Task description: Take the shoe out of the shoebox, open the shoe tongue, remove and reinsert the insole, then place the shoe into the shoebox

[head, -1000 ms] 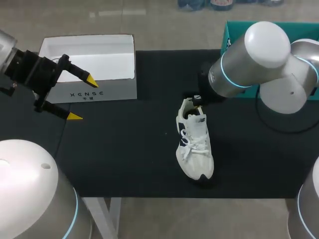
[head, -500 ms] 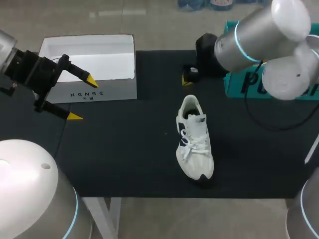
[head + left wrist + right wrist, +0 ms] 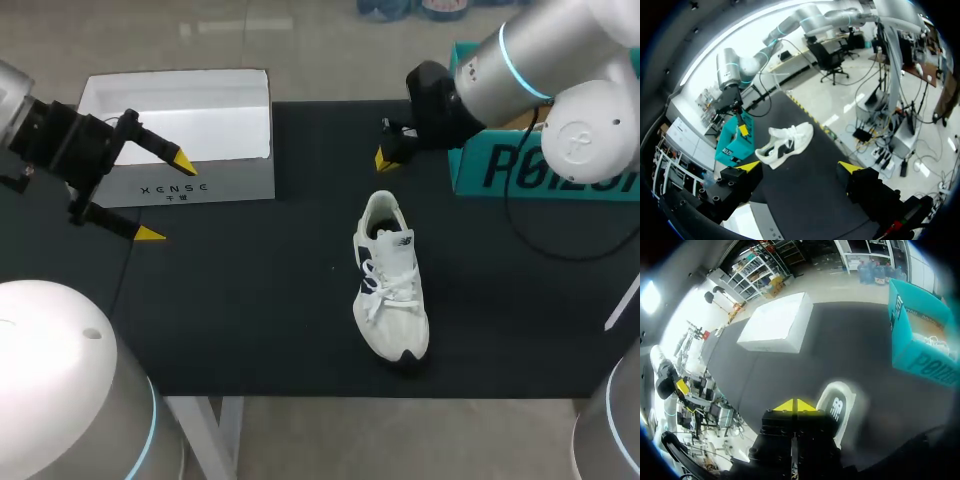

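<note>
A white sneaker (image 3: 390, 288) with dark side marks lies on the black table mat, toe toward the front edge, heel toward the back. My right gripper (image 3: 387, 157) hangs shut and empty behind the heel, clear of the shoe (image 3: 837, 407), near the teal shoebox (image 3: 545, 160) at the back right. My left gripper (image 3: 165, 196) stands wide open over the table's left side, in front of a white box (image 3: 180, 125). In the left wrist view the sneaker (image 3: 784, 146) lies far ahead of the open left gripper (image 3: 799, 166), with the teal box (image 3: 734, 142) beyond it.
The white box (image 3: 777, 322) sits open at the back left. The teal shoebox (image 3: 920, 340) stands open with another white shoe inside. The black mat (image 3: 250, 300) covers the table from the left edge to the right.
My right arm has lifted and drawn back from the shoe's heel toward the teal box. The shoe and my left arm have stayed where they were.
</note>
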`<state>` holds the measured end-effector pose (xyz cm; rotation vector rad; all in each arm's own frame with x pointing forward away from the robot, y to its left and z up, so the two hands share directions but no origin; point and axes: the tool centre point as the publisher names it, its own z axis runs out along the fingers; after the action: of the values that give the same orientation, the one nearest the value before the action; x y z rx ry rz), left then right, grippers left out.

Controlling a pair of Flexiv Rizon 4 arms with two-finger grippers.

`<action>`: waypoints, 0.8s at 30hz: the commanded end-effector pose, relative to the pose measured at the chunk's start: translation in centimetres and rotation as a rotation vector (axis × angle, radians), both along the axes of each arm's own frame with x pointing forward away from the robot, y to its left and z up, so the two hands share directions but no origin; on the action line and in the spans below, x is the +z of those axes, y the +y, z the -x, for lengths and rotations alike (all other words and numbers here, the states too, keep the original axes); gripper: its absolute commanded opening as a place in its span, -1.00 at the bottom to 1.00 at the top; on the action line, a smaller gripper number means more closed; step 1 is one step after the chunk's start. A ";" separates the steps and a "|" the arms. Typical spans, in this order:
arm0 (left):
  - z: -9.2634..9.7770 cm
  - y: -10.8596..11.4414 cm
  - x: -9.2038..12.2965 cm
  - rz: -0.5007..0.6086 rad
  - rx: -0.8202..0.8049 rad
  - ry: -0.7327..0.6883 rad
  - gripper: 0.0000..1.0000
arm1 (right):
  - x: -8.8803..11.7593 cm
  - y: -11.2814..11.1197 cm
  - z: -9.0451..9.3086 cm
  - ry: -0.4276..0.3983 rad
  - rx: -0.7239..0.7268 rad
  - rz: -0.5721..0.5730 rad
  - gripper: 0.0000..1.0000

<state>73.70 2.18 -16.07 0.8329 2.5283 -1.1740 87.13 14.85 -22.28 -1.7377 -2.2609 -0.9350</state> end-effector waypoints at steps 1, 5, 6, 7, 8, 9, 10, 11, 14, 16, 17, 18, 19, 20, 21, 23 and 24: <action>0.0 0.0 0.1 -0.003 -0.001 0.001 1.00 | 0.3 -0.3 0.1 -0.010 -0.016 0.041 -1.00; 0.0 0.0 0.1 -0.003 -0.001 0.001 1.00 | 0.2 -0.9 0.1 -0.020 -0.042 0.075 -1.00; 0.0 0.0 0.1 -0.003 -0.001 0.001 1.00 | 0.1 -1.0 0.0 -0.024 -0.044 0.091 -1.00; 0.0 0.0 0.1 -0.003 -0.001 0.001 1.00 | -0.1 -1.0 0.0 -0.023 -0.045 0.092 -1.00; 0.0 0.0 0.1 -0.003 -0.001 0.001 1.00 | -0.2 -1.1 -0.1 -0.017 -0.044 0.102 -1.00; 0.0 0.0 0.1 -0.003 -0.001 0.001 1.00 | -0.5 -1.2 -0.2 -0.017 -0.047 0.114 -1.00; 0.0 0.0 0.1 -0.003 -0.001 0.001 1.00 | -0.8 -1.2 -0.2 -0.014 -0.048 0.119 -1.00; 0.0 0.0 0.1 -0.003 -0.001 0.001 1.00 | -1.1 -1.3 -0.3 -0.008 -0.047 0.130 -1.00; 0.0 0.0 0.1 -0.003 -0.001 0.001 1.00 | -2.0 -1.7 -0.5 0.008 -0.054 0.160 -1.00; 0.0 0.0 0.1 -0.003 -0.001 0.001 1.00 | -2.8 -1.9 -0.6 0.019 -0.053 0.184 -1.00; 0.0 0.0 0.1 -0.003 -0.001 0.001 1.00 | -3.2 -2.1 -0.6 0.024 -0.056 0.194 -1.00; 0.0 0.0 0.1 -0.003 -0.001 0.001 1.00 | -3.4 -2.2 -0.6 0.029 -0.059 0.200 -1.00; 0.0 0.0 0.1 -0.003 -0.001 0.001 1.00 | -3.7 -2.4 -0.6 0.032 -0.066 0.205 -1.00; 0.0 0.0 0.1 -0.003 -0.001 0.001 1.00 | -4.1 -2.6 -0.6 0.033 -0.068 0.207 -1.00; 0.0 0.0 0.1 -0.003 -0.001 0.001 1.00 | -4.4 -2.7 -0.7 0.040 -0.073 0.209 -1.00; 0.0 0.0 0.1 -0.003 -0.001 0.001 1.00 | -5.1 -2.9 -0.7 0.045 -0.079 0.217 -1.00; 0.0 0.0 0.1 -0.003 -0.001 0.001 1.00 | -5.4 -2.9 -0.7 0.049 -0.083 0.228 -1.00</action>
<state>73.70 2.18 -16.07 0.8330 2.5284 -1.1740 87.55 11.59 -26.87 -1.9273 -2.3600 -0.6684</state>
